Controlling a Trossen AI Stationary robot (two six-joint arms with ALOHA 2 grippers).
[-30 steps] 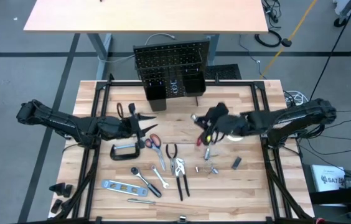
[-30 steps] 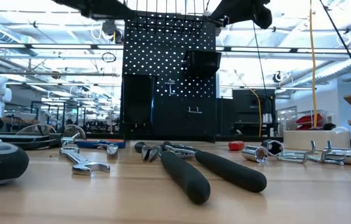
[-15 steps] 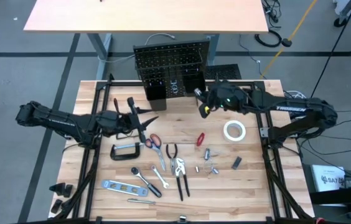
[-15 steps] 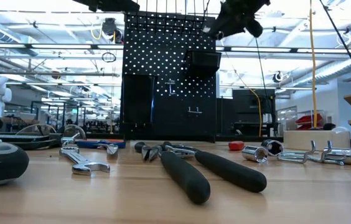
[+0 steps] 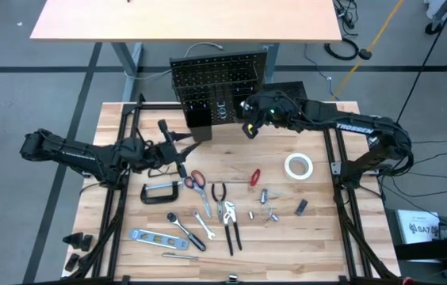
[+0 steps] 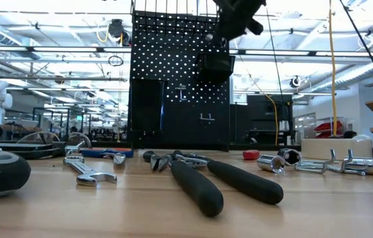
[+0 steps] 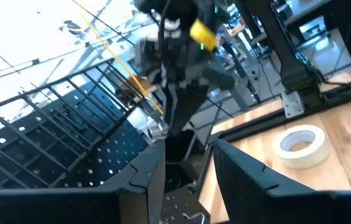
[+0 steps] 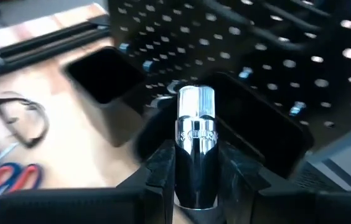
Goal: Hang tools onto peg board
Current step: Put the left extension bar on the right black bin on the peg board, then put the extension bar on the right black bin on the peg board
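Gripping a shiny metal socket (image 8: 195, 149) between the right fingers (image 8: 163, 165), poised just above a black bin (image 8: 259, 134) at the peg board (image 5: 212, 79). Waiting with left fingers (image 7: 144, 180) parted, holding nothing, tools (image 5: 208, 210) lying on the table (image 5: 319, 237) nearby.

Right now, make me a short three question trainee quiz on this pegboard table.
1. True or false: the right gripper holds a shiny chrome metal socket.
2. Which lies nearest the white tape roll on the tan wooden table? A) red screwdriver B) blue-grey level C) black C-clamp
3. Fill in: the right gripper hovers by the upright black perforated ____.

Key: 1 true; 2 A; 3 peg board.
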